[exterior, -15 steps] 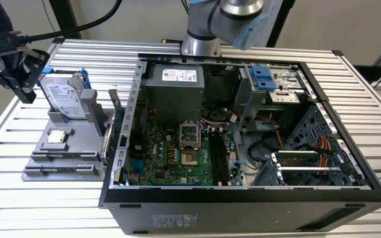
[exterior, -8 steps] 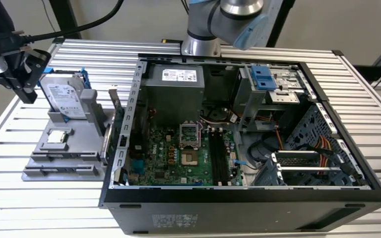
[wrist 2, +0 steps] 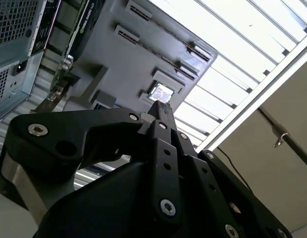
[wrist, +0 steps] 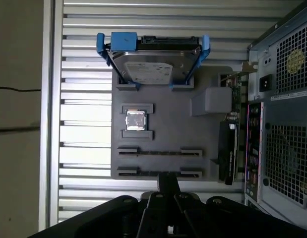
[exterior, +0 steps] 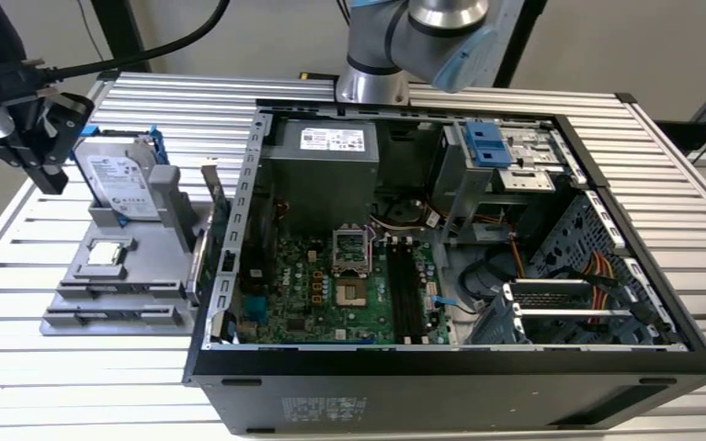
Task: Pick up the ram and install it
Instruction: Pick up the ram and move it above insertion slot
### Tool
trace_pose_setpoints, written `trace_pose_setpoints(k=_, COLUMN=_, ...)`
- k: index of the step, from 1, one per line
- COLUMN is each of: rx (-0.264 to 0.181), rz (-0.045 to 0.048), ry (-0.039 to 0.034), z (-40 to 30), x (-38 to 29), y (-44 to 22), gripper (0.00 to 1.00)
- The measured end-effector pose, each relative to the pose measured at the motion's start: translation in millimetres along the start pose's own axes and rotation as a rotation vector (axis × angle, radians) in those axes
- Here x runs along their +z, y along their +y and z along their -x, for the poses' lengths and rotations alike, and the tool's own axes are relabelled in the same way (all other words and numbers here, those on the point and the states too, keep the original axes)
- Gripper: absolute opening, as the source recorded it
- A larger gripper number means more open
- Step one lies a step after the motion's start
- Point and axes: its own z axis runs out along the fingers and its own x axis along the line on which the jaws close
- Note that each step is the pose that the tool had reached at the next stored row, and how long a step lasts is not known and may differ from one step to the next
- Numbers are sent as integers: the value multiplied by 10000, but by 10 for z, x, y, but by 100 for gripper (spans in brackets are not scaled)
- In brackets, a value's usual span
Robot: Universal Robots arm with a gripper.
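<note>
Grey plastic is what I have under the claw: the parts fixture (wrist: 163, 114) lies on the slatted aluminium table (exterior: 96, 386), to the exterior view's left of the open computer case (exterior: 451, 390). The gripper (wrist: 168, 177) hangs above the fixture, over the end with the two long slotted holders (wrist: 127, 150). In both wrist views its black fingertips meet in one narrow bar, so I read it as fully closed, with nothing I can see between them. In the exterior view it sits at the far left, near the silver hard drive (exterior: 118, 179), which stands on edge in its blue bracket at the fixture's other end. The small square processor chip (wrist: 135, 120) lies flat in its pocket between the drive and the long holders. A black expansion card (wrist: 227, 148) stands along the fixture's side nearest the case.

As for the ram, I cannot place it with confidence. A thin dark strip runs along each of the two long holders (a bare groove, or a board's edge), and I cannot tell which. Inside the case the green motherboard (exterior: 316, 303) lies flat, with its long black memory slots (exterior: 404, 289) side by side next to the processor socket (exterior: 350, 292). Whether a stick sits in them I cannot tell either.
</note>
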Motion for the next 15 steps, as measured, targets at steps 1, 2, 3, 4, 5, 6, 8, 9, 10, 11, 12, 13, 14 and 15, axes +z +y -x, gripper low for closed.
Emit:
trace_pose_setpoints(k=1, rx=-11, rz=-1, ry=2, z=0, x=0, y=-6, gripper=0)
trace_pose_setpoints(k=2, rx=-19, rz=0, ry=1, z=-1, x=1, y=-10, gripper=0)
trace_pose_setpoints(k=3, rx=-25, rz=0, ry=2, z=-1, x=1, y=-12, gripper=0)
trace_pose_setpoints(k=4, rx=-32, rz=0, ry=2, z=-1, x=1, y=-15, gripper=0)
trace_pose_setpoints(k=5, rx=-39, rz=0, ry=3, z=0, x=2, y=-18, gripper=0)
trace_pose_setpoints(k=6, rx=-45, rz=0, ry=4, z=1, x=2, y=-22, gripper=0)
trace_pose_setpoints(k=8, rx=-56, rz=0, ry=7, z=2, x=2, y=-29, gripper=0)
trace_pose_setpoints(k=9, rx=-61, rz=0, ry=8, z=2, x=3, y=-33, gripper=0)
trace_pose_setpoints(k=10, rx=-67, rz=-1, ry=12, z=3, x=3, y=-38, gripper=0)
trace_pose_setpoints(k=11, rx=-68, rz=0, ry=20, z=3, x=4, y=-46, gripper=0)
trace_pose_setpoints(k=12, rx=-70, rz=0, ry=27, z=4, x=5, y=-54, gripper=0)
trace_pose_setpoints(k=13, rx=-72, rz=0, ry=33, z=5, x=6, y=-62, gripper=0)
trace_pose_setpoints(k=14, rx=-75, rz=1, ry=37, z=5, x=7, y=-71, gripper=0)
trace_pose_setpoints(k=15, rx=-77, rz=0, ry=41, z=6, x=7, y=-81, gripper=0)
